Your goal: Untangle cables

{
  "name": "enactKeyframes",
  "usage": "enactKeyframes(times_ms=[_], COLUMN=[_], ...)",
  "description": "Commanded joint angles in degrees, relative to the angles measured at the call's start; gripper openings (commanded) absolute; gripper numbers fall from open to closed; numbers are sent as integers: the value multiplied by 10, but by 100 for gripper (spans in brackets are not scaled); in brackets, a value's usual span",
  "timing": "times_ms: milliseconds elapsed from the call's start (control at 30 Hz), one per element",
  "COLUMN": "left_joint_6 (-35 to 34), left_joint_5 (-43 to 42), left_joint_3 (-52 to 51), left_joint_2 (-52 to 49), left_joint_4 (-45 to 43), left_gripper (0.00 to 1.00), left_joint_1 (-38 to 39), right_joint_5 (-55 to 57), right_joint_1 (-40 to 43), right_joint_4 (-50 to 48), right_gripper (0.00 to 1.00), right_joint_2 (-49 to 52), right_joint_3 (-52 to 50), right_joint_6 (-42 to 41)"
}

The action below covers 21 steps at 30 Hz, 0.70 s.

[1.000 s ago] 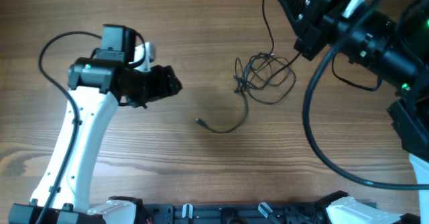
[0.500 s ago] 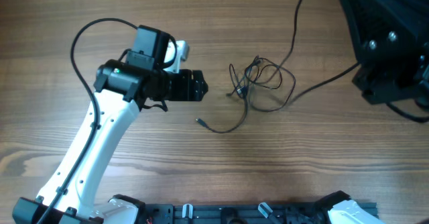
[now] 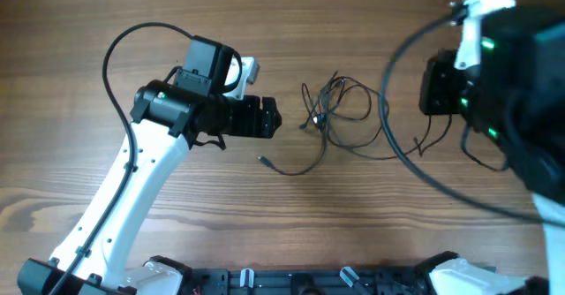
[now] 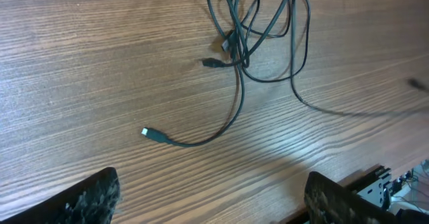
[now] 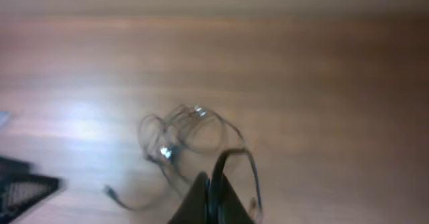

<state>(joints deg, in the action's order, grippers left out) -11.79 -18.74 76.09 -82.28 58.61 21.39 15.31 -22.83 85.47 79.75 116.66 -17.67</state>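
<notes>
- The cables [image 3: 340,109] lie in a loose knot of dark loops on the wooden counter [image 3: 79,30], a little right of centre and between the two arms.
- One free strand curves down and left out of the knot and ends in a small plug [image 3: 262,160], which rests flat on the counter, apart from the loops.
- Another strand leaves the lower right of the knot and runs along the counter toward the right arm.
- The left hand [image 3: 269,118] hovers just left of the knot, pointing at it and touching nothing.
- In the left wrist view its two fingers [image 4: 94,194] stand wide apart at the bottom corners, with the plug and the knot ahead of them.
- The right hand [image 5: 211,187] is off to the right of the knot.
- The right wrist view is blurred, but its fingers seem pressed together on a dark strand that arches up from the tips.
</notes>
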Motion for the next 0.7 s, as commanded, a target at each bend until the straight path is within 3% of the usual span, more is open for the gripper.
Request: enactKeyframes(times_ms=[0,33,67,100,200,467,667], left_joint_6=[11,11,11,11,11,11,11], left_joint_5=[2,2,2,2,8,34,34], left_joint_3=[0,0,0,0,0,0,0], left_joint_2=[9,9,9,9,9,9,9], left_joint_4=[3,4,5,5,6,10,10], left_gripper=[90,90,91,91,91,91,92], left_joint_1=[2,2,2,2,1,-4,-10], right_joint_5=[57,28,-41,-88,-181,-147,-150], right_joint_1=[0,0,0,0,0,0,0], right_joint_4=[64,67,67,67,67,50,-79], right_gripper=[37,53,86,96,100,99,99], right_joint_2=[53,66,80,90,129,139,139], right_joint_3=[3,1,-9,-17,-58,-229,-393], right_joint_6=[-94,-84,-50,-28,19,18,18])
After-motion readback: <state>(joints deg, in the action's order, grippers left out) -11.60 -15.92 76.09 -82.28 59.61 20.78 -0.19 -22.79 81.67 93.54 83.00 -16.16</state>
